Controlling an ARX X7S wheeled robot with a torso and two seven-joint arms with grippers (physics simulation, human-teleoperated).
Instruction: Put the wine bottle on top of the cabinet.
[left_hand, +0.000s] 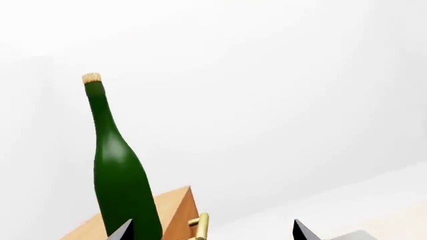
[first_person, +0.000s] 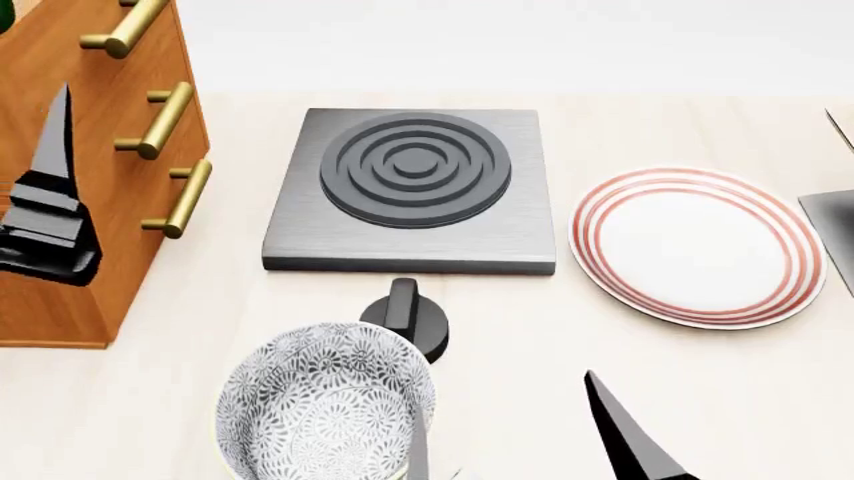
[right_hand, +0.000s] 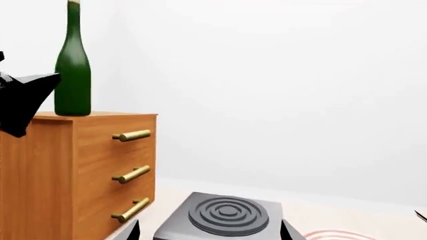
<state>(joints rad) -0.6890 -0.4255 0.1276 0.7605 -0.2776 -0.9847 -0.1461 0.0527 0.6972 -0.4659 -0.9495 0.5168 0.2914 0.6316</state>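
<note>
The dark green wine bottle (left_hand: 120, 175) with a tan cork stands upright on top of the orange-brown cabinet (left_hand: 177, 210). It also shows in the right wrist view (right_hand: 72, 70), standing on the cabinet (right_hand: 100, 165). My left gripper (left_hand: 213, 232) is open and holds nothing; its jaws are wide apart and the bottle stands just beyond one fingertip. In the head view my left gripper (first_person: 47, 200) hangs in front of the cabinet (first_person: 114, 260). My right gripper (right_hand: 210, 231) is open and empty, low over the counter near the bowl.
A grey hob with ring burner (first_person: 414, 190) lies mid-counter. A white plate with red rings (first_person: 694, 245) lies to its right. A patterned bowl (first_person: 327, 405) and a black knob-like object (first_person: 414, 315) sit in front. Brass handles (first_person: 167, 120) stick out of the cabinet.
</note>
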